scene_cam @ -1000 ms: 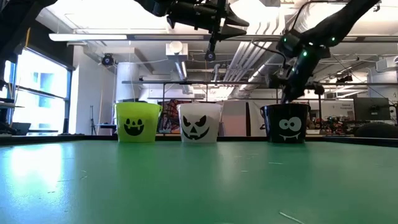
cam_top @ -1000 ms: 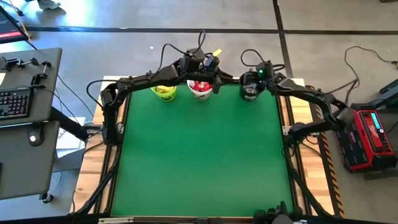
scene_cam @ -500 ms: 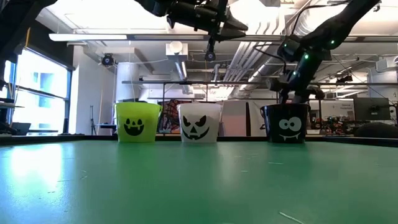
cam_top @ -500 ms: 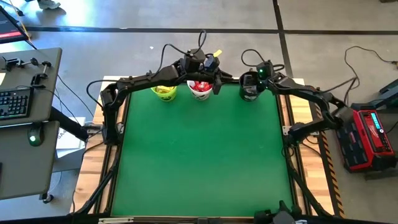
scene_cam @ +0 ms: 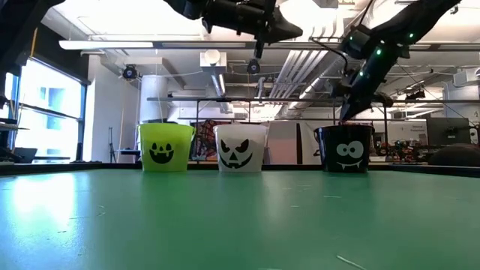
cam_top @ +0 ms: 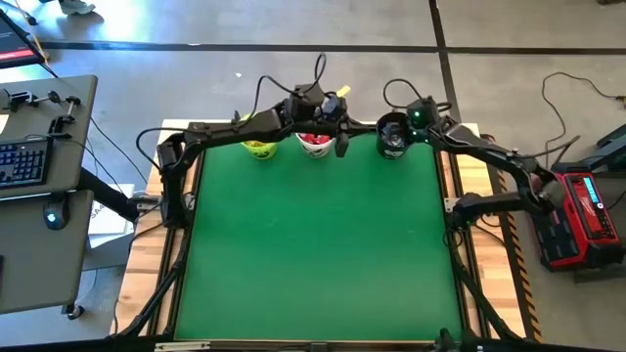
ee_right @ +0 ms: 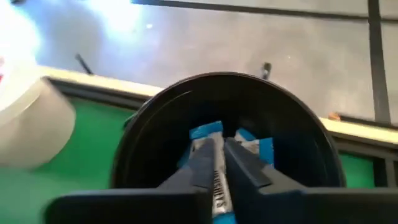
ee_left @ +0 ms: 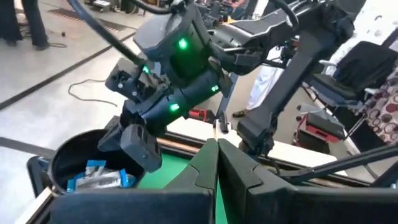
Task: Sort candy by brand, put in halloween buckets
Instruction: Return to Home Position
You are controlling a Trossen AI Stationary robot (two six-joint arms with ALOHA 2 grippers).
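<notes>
Three buckets stand in a row at the table's far edge: lime green (scene_cam: 165, 148) with yellow packets (cam_top: 258, 147), white (scene_cam: 241, 148) with red packets (cam_top: 315, 140), and black (scene_cam: 345, 150) with blue-and-white bars (ee_left: 93, 177). My right gripper (ee_right: 219, 142) hangs just over the black bucket's mouth (scene_cam: 349, 116), slanting down, nearly shut and empty. My left gripper (ee_left: 214, 146) is shut and empty. It is held high and nearly level between the white and black buckets (scene_cam: 298, 32), pointing toward my right gripper (ee_left: 134, 146). My right gripper holds nothing between its two fingers. A narrow blue-and-white bar lies in the bucket, seen through the gap between them. The fingers slant down from above into the black bucket's mouth. The bar lies among the other bars in the bucket.
The buckets stand close together at the green mat's far edge (cam_top: 323, 156). The mat's middle and near part (cam_top: 313, 254) hold nothing. A wooden frame (cam_top: 147, 244) runs around the mat. A desk with a keyboard (cam_top: 24, 161) stands off the table's left.
Over the black bucket my right gripper spread its fingers slightly and is shutting them again, keeping its height. The buckets have not moved.
</notes>
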